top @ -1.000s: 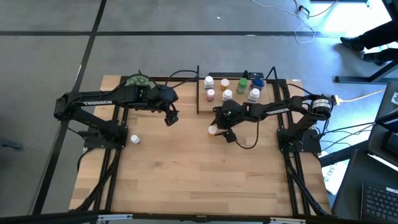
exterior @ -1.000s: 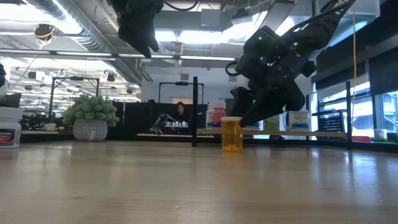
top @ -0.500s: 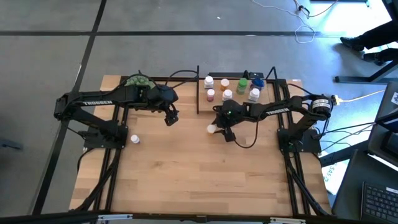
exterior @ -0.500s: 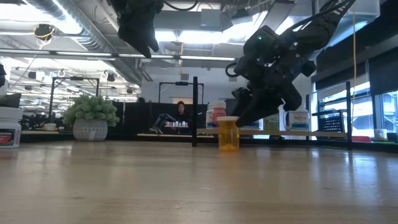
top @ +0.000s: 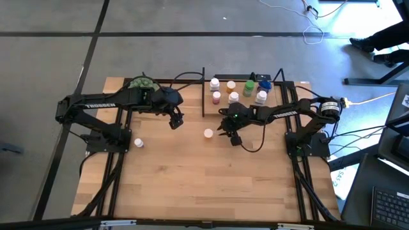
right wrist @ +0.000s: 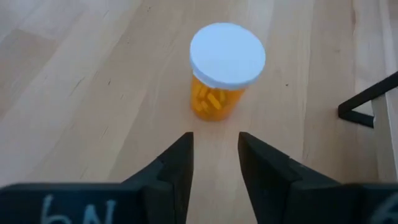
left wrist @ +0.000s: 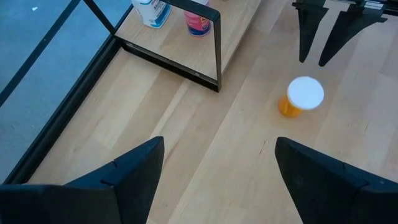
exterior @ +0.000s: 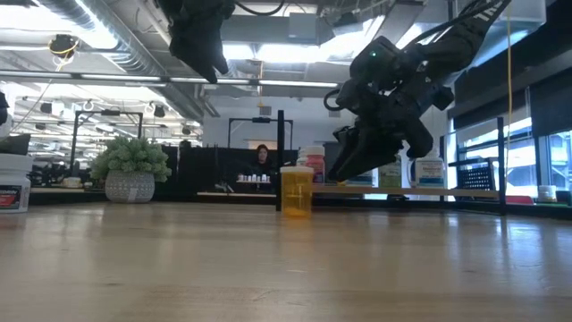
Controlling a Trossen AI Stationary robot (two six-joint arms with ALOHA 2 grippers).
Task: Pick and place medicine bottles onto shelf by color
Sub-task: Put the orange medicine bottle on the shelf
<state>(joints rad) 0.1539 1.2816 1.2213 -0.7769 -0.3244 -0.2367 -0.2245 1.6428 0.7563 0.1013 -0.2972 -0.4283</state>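
An orange bottle (top: 208,133) with a white cap stands upright on the table (top: 192,185), in front of the shelf (top: 281,89) and just beside the right gripper (top: 225,131), whose fingers (right wrist: 177,163) sit close together with a narrow gap, clear of it. The left gripper (top: 175,121) hovers above the table near the green plant (top: 140,83) (jaws spread wide). Other bottles (top: 233,97) stand on the shelf.
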